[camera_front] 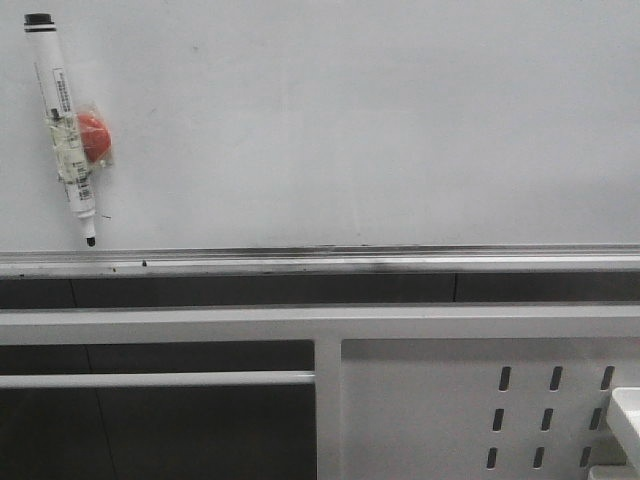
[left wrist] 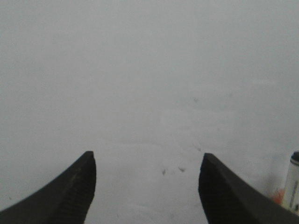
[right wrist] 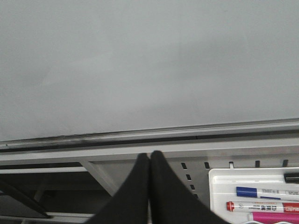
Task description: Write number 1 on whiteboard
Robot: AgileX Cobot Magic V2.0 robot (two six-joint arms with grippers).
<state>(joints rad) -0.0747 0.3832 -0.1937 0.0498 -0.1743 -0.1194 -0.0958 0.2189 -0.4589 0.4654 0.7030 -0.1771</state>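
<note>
We see the whiteboard (camera_front: 360,120) filling the upper part of the front view, its silver tray rail (camera_front: 320,262) running along the lower edge. We find no marker stroke of the number 1 on the board in any view; only a few small dark specks show on it. A black-capped marker (camera_front: 66,125) hangs on the board at the far left, tilted slightly, cap up and tip down just above the rail, with a red round piece (camera_front: 94,138) taped to its side. Below the rail stands a white perforated metal frame (camera_front: 450,400).

In the left wrist view our left tool (left wrist: 147,175) stands wide, its two dark fingers (left wrist: 74,191) well apart with only bare board between them, and the marker's cap end (left wrist: 293,186) shows at the edge of that picture. In the right wrist view our right tool (right wrist: 149,161) is pressed together, fingertips touching and gripping nothing, low in front of the frame. Beside it lies a white tray (right wrist: 254,196) holding a blue marker (right wrist: 261,191), a red marker (right wrist: 259,206) and a pink one (right wrist: 275,217)
</note>
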